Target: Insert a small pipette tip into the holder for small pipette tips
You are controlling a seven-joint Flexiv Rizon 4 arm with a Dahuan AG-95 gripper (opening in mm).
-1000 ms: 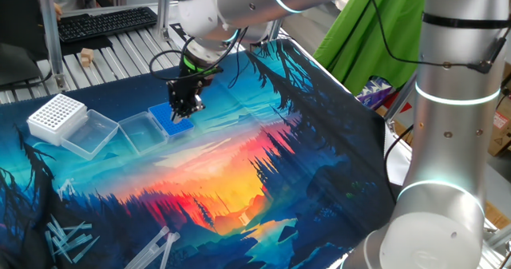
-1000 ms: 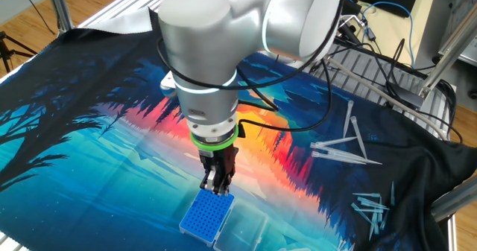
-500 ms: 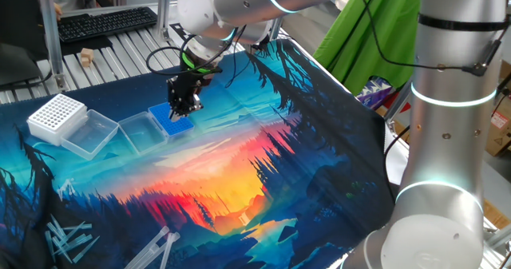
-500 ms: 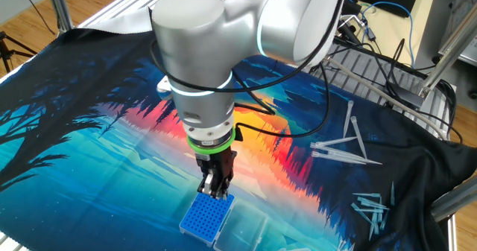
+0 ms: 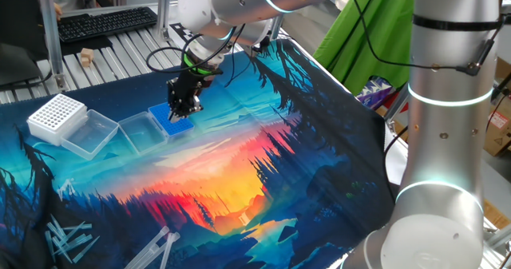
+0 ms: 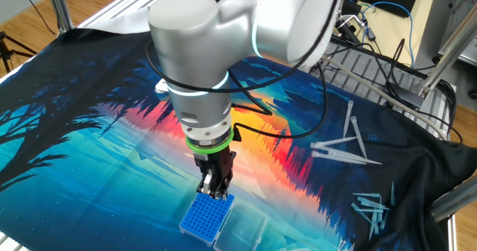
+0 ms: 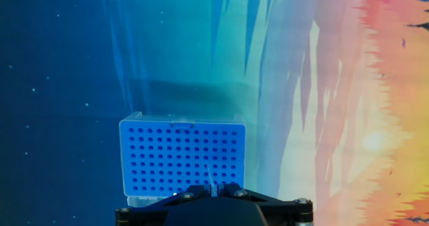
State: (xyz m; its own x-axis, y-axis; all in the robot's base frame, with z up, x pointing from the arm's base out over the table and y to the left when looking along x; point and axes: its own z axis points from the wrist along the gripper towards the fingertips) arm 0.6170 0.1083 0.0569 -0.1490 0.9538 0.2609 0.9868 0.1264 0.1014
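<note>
One small tip (image 7: pixel 210 174), a thin pale sliver, sticks out from between the fingers of the end effector (image 7: pixel 212 188) in the hand view, pointing down at the blue holder (image 7: pixel 182 160). The fingers are closed together on it. Whether its point has entered a hole cannot be told.

There is one holder, a bright-blue rack whose top is a grid of small dark holes; no other tips can be made out in them. In one fixed view the holder (image 5: pixel 170 119) lies toward the far left part of the bench (image 5: pixel 263 165), with the end effector (image 5: pixel 187 107) just above its right end. In the other fixed view the end effector (image 6: pixel 212 192) hangs upright over the far end of the holder (image 6: pixel 203 218), which sits at the near edge of the bench there.

Touching the holder's left side is its clear lid (image 5: pixel 137 131), lying open and flat. Further left is one white rack (image 5: pixel 56 115) with a grid of holes, and a second clear lid (image 5: pixel 89 134) open beside it; nothing can be seen in either lid.

Loose clear tips lie in three groups: a pile (image 5: pixel 70 239) at the near left corner, a few (image 6: pixel 343 143) scattered just behind it, and a cluster (image 6: pixel 373 208) of longer ones at the near edge, just right of the pile. Their exact number cannot be counted. Behind the bench lie a keyboard (image 5: pixel 104 22) and a small wooden block (image 5: pixel 86 57).
</note>
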